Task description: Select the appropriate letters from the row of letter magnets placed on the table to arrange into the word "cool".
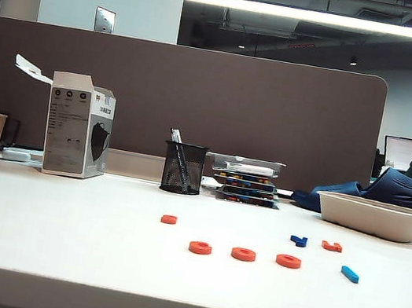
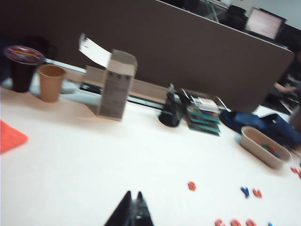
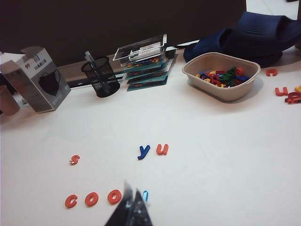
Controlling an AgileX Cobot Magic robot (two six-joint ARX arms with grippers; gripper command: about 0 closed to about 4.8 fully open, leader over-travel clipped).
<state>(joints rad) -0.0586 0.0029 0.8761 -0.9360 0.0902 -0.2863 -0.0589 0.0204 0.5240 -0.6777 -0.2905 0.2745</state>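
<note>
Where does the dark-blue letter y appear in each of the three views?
Exterior view: dark-blue y, right of centre, behind the orange row.
Left wrist view: blurred blue speck, low right.
Right wrist view, centre, beside the orange u.
Shared landmark: black mesh pen cup.

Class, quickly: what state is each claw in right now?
Left claw: closed, holding nothing, above the table.
Right claw: closed, empty, above the spelled letters.

The white surface (image 1: pixel 55 239) is carrying letter magnets (image 3: pixel 91 199), a mesh pen cup (image 1: pixel 183 168), a carton (image 1: pixel 78 125) and a tray (image 1: pixel 371 216).
</note>
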